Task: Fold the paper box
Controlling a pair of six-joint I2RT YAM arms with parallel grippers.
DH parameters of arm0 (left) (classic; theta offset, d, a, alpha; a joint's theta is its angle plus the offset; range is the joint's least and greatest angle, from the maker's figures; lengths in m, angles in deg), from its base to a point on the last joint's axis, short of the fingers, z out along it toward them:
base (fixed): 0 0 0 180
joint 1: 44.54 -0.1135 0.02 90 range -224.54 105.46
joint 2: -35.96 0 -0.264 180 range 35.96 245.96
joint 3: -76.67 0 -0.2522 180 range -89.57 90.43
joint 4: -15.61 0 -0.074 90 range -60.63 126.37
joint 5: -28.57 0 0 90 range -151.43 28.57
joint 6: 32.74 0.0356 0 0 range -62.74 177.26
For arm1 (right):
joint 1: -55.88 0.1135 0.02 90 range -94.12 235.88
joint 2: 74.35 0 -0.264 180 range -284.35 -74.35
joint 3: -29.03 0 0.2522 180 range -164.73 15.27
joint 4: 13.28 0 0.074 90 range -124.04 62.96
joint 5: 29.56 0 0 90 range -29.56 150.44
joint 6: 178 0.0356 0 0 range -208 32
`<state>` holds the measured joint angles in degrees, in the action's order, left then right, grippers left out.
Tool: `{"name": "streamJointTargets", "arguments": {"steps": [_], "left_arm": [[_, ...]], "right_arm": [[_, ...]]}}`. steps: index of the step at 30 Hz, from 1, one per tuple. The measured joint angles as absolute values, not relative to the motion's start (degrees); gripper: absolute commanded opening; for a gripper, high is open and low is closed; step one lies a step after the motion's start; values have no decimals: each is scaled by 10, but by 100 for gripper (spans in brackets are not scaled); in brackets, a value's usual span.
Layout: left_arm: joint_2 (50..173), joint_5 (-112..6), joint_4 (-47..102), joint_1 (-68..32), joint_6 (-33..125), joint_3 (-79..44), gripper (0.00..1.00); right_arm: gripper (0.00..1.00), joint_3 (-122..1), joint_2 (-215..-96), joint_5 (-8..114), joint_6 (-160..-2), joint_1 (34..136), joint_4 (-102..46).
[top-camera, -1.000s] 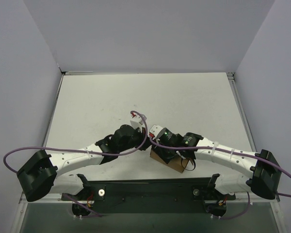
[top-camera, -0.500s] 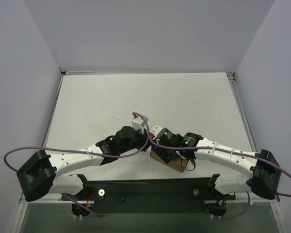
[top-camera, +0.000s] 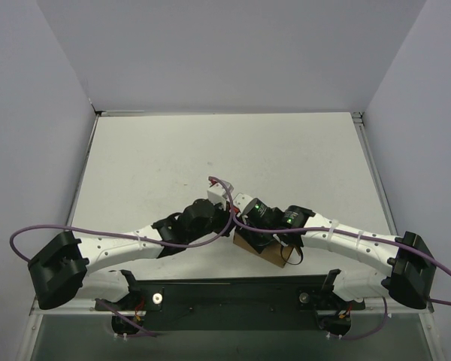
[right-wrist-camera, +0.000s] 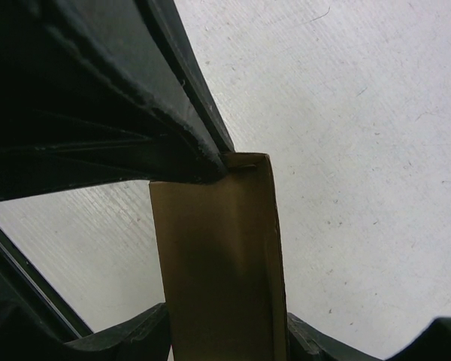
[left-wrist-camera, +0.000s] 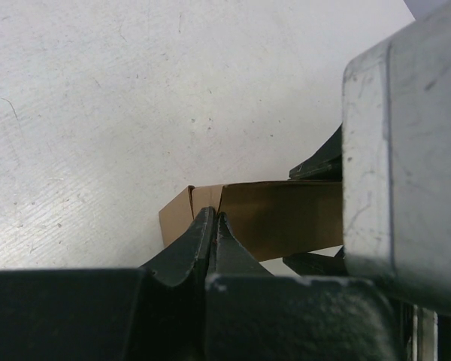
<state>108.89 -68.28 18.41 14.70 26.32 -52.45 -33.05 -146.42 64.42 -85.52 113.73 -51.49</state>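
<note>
Paper box (top-camera: 259, 250) sits near front edge of bench (top-camera: 301, 158), under both wrists. Right end effector (right-wrist-camera: 225, 338) half open, clamping box's side walls. Left end effector (left-wrist-camera: 213, 222) fully closed, empty, tips at box's end flap. Cardboard likely light, thin, easily creased: grip across walls, push flaps gently.

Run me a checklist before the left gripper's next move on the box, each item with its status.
1. Right gripper clamped on the paper box: ok.
2. Left gripper shut and holding nothing: ok.
3. Left fingertips right at the box's end flap: ok.
4. End flap fully folded in: cannot tell.
5. Purple cable clear of the box: cannot tell, since the view from above doesn't show its height.
</note>
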Motion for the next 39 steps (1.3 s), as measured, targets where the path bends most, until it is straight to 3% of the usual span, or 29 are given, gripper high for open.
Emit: {"name": "streamJointTargets", "arguments": {"steps": [17, 20, 28, 39], "left_arm": [[1097, -748, 173, 172, 242, -529, 0], [1095, -749, 171, 173, 242, -531, 0], [1095, -753, 210, 188, 265, -511, 0], [1109, -768, 263, 217, 294, -475, 0]], "right_arm": [[37, -327, -1464, 660, -861, 1137, -512], [43, -327, -1464, 660, -861, 1139, -512], [74, -326, -1432, 674, -822, 1140, -509], [78, -327, -1300, 736, -716, 1136, -545]]}}
